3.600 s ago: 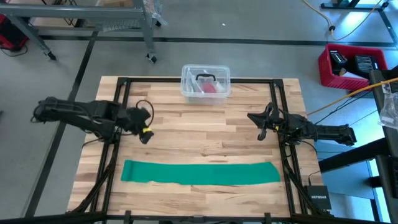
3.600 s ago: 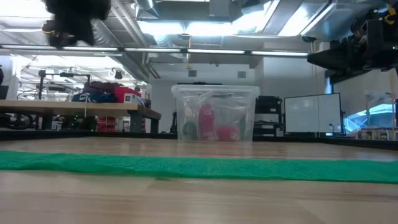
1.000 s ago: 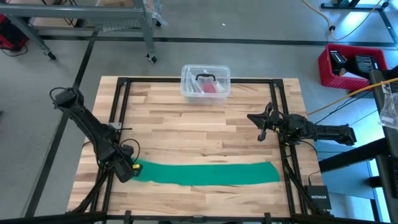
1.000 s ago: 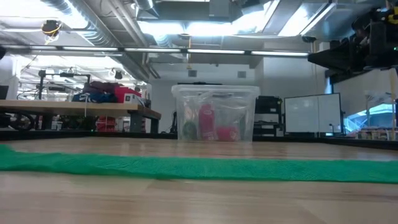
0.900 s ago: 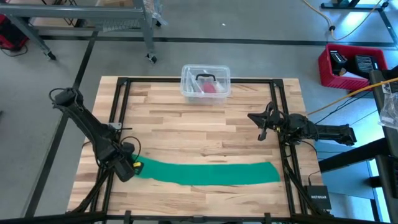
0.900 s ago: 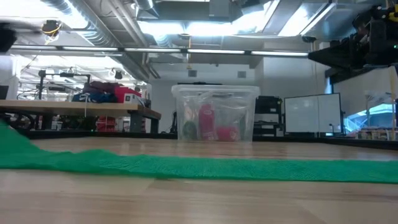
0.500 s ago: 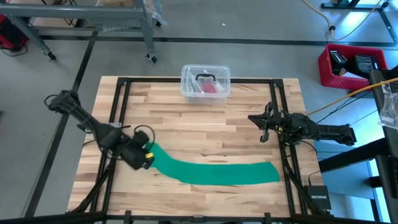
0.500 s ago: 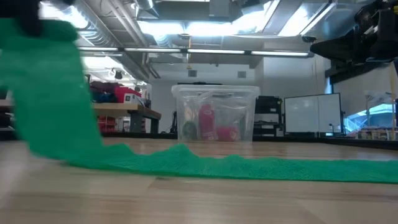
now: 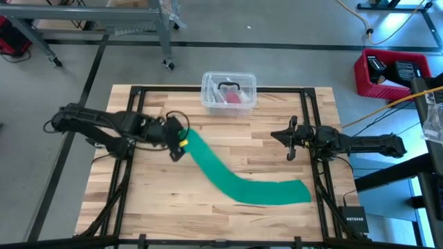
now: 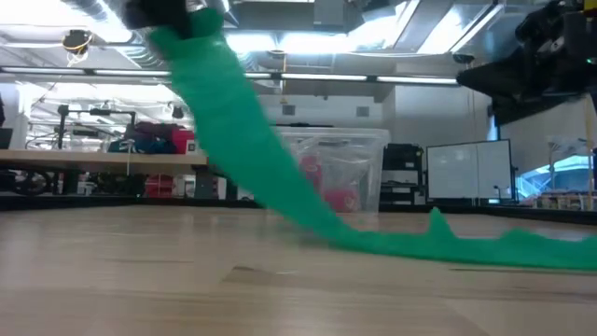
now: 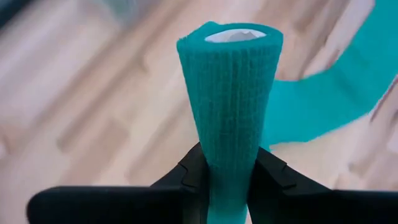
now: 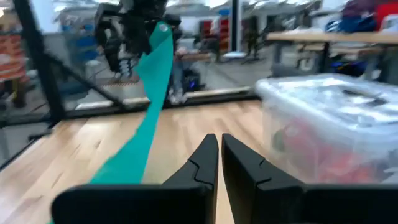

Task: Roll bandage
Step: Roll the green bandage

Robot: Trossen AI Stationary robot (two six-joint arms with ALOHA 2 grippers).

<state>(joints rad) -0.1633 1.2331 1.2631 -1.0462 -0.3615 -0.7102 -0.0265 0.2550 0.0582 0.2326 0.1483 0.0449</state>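
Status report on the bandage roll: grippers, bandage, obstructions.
Left gripper shut on bandage, one end lifted, other end flat on table. Right gripper shut, empty, waiting at right side. Clear plastic tub at far edge, not obstructing.

A butcher-block wooden table (image 9: 228,142) with a black metal frame stands on a smooth grey concrete floor (image 9: 291,24) crossed by a dark line. A red plastic crate (image 9: 387,72) sits on the floor off one corner, and a grey metal rack on castors (image 9: 104,28) off another. Beyond the table, fluorescent ceiling lights (image 10: 308,42) hang among exposed ducts, above a long wooden workbench (image 10: 112,161) and a white panel (image 10: 462,171).
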